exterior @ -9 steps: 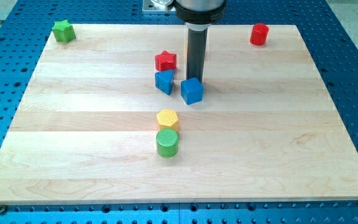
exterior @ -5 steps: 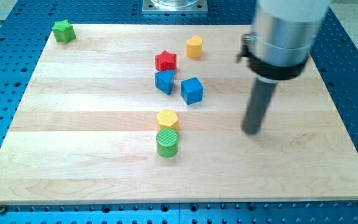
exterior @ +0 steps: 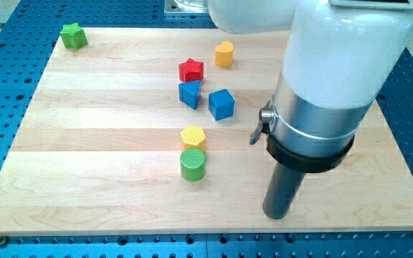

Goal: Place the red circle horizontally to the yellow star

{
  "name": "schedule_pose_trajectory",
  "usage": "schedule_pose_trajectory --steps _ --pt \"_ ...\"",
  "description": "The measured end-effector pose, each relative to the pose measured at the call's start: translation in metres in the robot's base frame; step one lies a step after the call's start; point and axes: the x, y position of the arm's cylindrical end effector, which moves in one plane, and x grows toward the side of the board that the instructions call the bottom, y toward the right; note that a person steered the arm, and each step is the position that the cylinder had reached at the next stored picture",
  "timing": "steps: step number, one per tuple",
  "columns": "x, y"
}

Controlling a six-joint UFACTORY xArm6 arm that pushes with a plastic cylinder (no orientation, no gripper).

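My tip (exterior: 276, 215) rests on the wooden board (exterior: 84, 158) near the view's bottom right, well to the right of the green cylinder (exterior: 193, 165) and touching no block. The red circle does not show; the arm's wide body covers the board's top right corner. I see no yellow star. The yellow blocks in view are a heart (exterior: 224, 54) near the top middle and a hexagon (exterior: 193, 136) just above the green cylinder.
A red star (exterior: 191, 70) sits left of the yellow heart. Below it are a blue block (exterior: 189, 94) and a blue cube (exterior: 221, 104). A green star (exterior: 71, 35) sits at the board's top left corner. Blue perforated table surrounds the board.
My rod has swept from beside the blue cube to the right and down to the bottom right. The arm now hides the red circle at the top right. No block has moved.
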Motion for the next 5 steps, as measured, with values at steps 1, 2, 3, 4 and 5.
schedule_pose_trajectory --steps 1,2,3,4,5 --pt "0.004 0.035" --pt "-0.057 0.077" --pt "-0.175 0.086" --pt "-0.292 0.105" --pt "-0.374 0.142"
